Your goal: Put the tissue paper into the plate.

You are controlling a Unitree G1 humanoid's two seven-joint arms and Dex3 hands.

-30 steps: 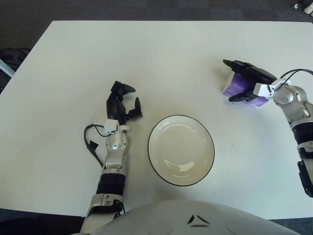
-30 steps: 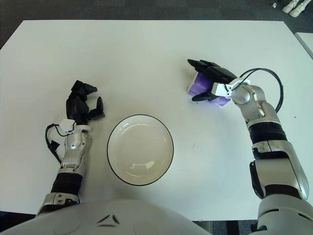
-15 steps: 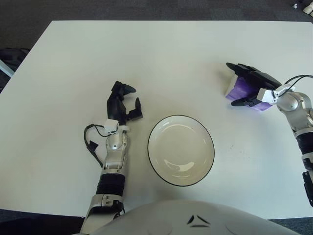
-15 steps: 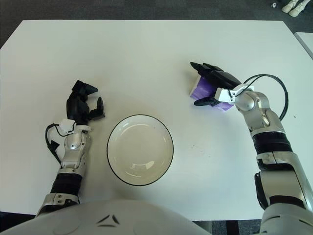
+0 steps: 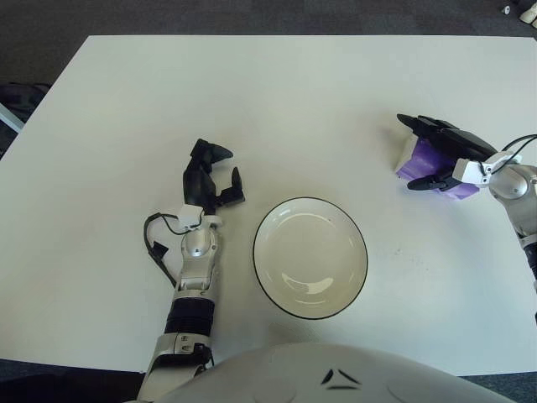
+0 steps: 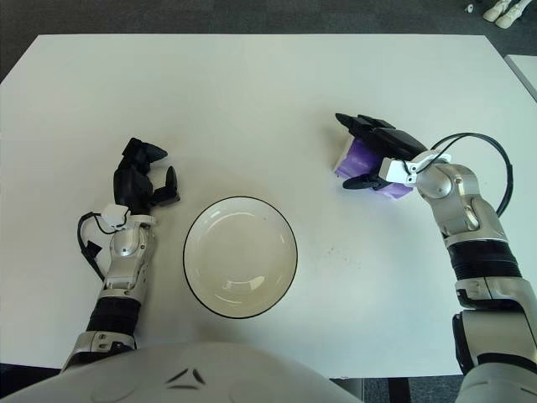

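The tissue paper is a small purple pack (image 6: pixel 362 158) at the right of the white table (image 6: pixel 252 92). My right hand (image 6: pixel 346 152) is shut on it, black fingers lying over its top and the thumb against its near side. Whether the pack touches the table I cannot tell. The plate (image 6: pixel 240 199), white with a dark rim and nothing in it, lies near the table's front edge, well to the left of the pack. My left hand (image 6: pixel 144 180) shows just left of the plate, fingers relaxed and holding nothing.
A black cable (image 6: pixel 86 239) loops beside my left forearm, and another (image 6: pixel 495 159) arcs by my right wrist. Dark floor surrounds the table. White objects (image 6: pixel 503 10) lie on the floor at the far right corner.
My right hand has drawn to the right and slightly toward me with the purple pack in it. The left hand and the plate have not moved.
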